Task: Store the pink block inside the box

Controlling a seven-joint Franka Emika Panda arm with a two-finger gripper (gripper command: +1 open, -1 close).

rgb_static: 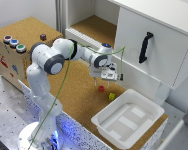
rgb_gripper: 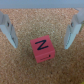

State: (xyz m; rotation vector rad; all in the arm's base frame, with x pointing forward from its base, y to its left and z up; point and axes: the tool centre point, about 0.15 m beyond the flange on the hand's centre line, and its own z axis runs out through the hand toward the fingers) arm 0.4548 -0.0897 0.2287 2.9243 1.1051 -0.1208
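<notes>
The pink block (rgb_static: 101,89) is a tiny reddish-pink cube on the cork surface. My gripper (rgb_static: 106,79) hangs just above it. In the wrist view the block (rgb_gripper: 41,49) shows a black letter on its top face and lies between my two open fingers (rgb_gripper: 8,30), with a gap on each side. My gripper (rgb_gripper: 40,36) is open and holds nothing. The box (rgb_static: 128,118) is a white shallow tub with raised floor panels, standing toward the exterior view's right of the block, at the cork surface's edge.
A yellow-green cube (rgb_static: 112,96) lies between the pink block and the tub. A white cabinet (rgb_static: 151,47) with a black handle (rgb_static: 145,47) stands behind. A wooden box (rgb_static: 14,50) with coloured buttons is at the exterior view's left.
</notes>
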